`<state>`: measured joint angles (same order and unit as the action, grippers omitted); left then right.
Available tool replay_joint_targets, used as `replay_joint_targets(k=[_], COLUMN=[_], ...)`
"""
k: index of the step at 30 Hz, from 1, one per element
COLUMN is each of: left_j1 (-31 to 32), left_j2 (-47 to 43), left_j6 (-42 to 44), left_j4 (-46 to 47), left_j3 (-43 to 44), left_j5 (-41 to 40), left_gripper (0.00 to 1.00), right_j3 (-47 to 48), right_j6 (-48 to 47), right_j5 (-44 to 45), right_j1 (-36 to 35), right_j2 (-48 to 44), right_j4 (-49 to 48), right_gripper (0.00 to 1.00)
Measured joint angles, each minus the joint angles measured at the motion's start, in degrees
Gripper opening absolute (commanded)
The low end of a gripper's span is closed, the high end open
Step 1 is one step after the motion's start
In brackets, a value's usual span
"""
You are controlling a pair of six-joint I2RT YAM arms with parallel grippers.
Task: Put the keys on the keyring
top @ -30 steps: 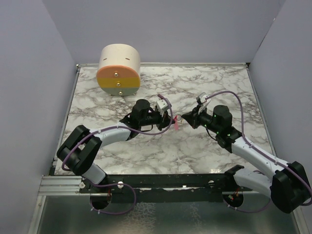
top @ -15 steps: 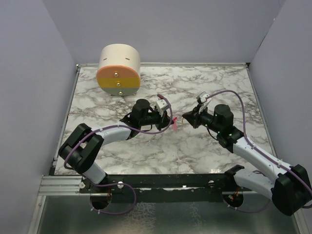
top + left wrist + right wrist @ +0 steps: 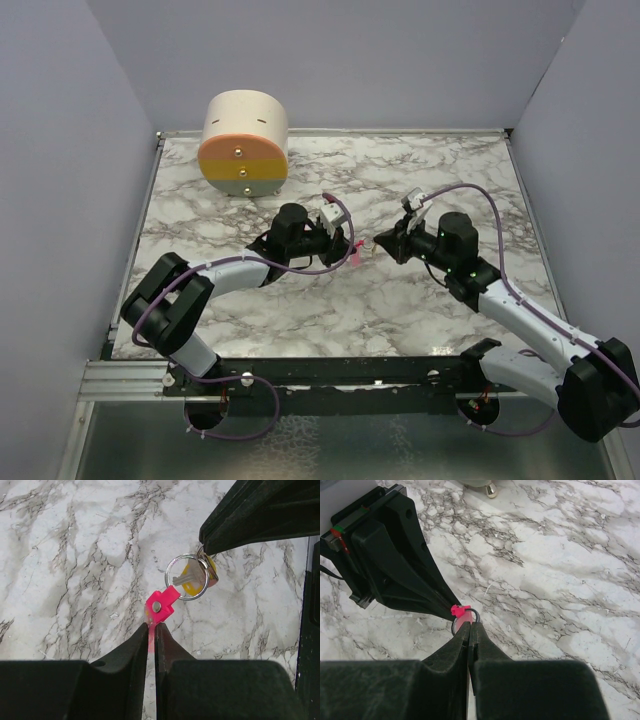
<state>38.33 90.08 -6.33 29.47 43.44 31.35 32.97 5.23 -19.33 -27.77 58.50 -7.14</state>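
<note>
Above the middle of the marble bench point(image 3: 400, 310), we are keeping the two end effectors tip to tip. Over the last second the right arm is only edging slightly, so we judge the threading still under way. The left end effector point(image 3: 151, 627) is pinching the pink keyring point(image 3: 161, 605) by its strap, fingers nearly together. The right end effector point(image 3: 470, 627) is clamping the yellow-headed key point(image 3: 191, 586), whose silver blade is lying across the metal ring point(image 3: 187, 577); whether it is threaded we cannot tell. Both arms are reaching inward, wrists facing each other.
</note>
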Motion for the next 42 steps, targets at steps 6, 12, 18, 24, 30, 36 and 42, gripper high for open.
replay_joint_targets(k=[6,12,18,24,30,36,42], left_j1=[-0.1,-0.2,-0.2,2.6,6.7,8.7,9.5], left_j2=[0.0,0.0,-1.9,-8.4,-13.1,-12.7,-7.9], left_j6=[-0.2,-0.2,-0.2,0.4,1.9,4.1,7.6], left_j4=[-0.1,-0.5,0.5,5.1,12.5,20.9,33.5], left_j3=[0.0,0.0,-2.4,-8.3,-12.2,-15.5,-18.8], left_j5=[-2.2,-5.2,-9.1,-15.5,-24.1,-31.9,-37.0], left_gripper=[0.28,0.31,0.32,0.32,0.35,0.38,0.42], right_j3=[0.9,1.7,2.8,4.7,7.0,10.1,12.9], right_j6=[0.0,0.3,1.4,4.1,7.5,11.0,14.1], right_j5=[-0.3,-0.6,-0.7,-0.7,-0.7,-0.7,-0.4], right_j1=[0.0,0.0,0.0,0.0,0.0,0.0,0.0], right_j2=[0.0,0.5,1.4,4.3,6.7,8.9,10.0], right_j4=[0.3,0.6,1.2,2.2,3.5,4.6,7.0], right_gripper=[0.01,0.01,0.01,0.01,0.01,0.01,0.01])
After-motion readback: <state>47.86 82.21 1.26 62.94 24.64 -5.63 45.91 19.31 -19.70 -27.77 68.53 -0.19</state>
